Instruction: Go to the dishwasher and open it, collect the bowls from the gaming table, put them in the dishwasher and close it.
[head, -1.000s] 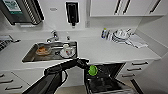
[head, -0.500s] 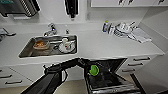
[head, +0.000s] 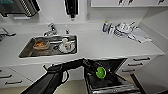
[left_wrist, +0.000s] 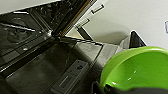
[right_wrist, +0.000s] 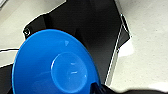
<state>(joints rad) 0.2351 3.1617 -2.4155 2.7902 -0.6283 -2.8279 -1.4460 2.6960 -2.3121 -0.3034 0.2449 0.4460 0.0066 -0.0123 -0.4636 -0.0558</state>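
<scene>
**Green bowl carried over the open dishwasher**

Reaching further in than a second ago, the left gripper (head: 96, 72), clamped on the green bowl (head: 101, 72), hangs above the dishwasher (head: 110, 85) door. Lower it squarely into the rack, clear of the door's edges. The right gripper (right_wrist: 100, 88) grips the blue bowl (right_wrist: 53, 66).

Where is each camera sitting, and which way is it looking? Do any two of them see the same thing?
Head view: high on the robot, looking forward and down at the counter, sink and open dishwasher; the left arm reaches in.
Left wrist view: on the left wrist, looking into the dishwasher past the green bowl; a dark bit of gripper shows at the edge.
Right wrist view: on the right wrist, facing the blue bowl over the floor.
Shared: head and left wrist views both show the green bowl and the dishwasher.
</scene>
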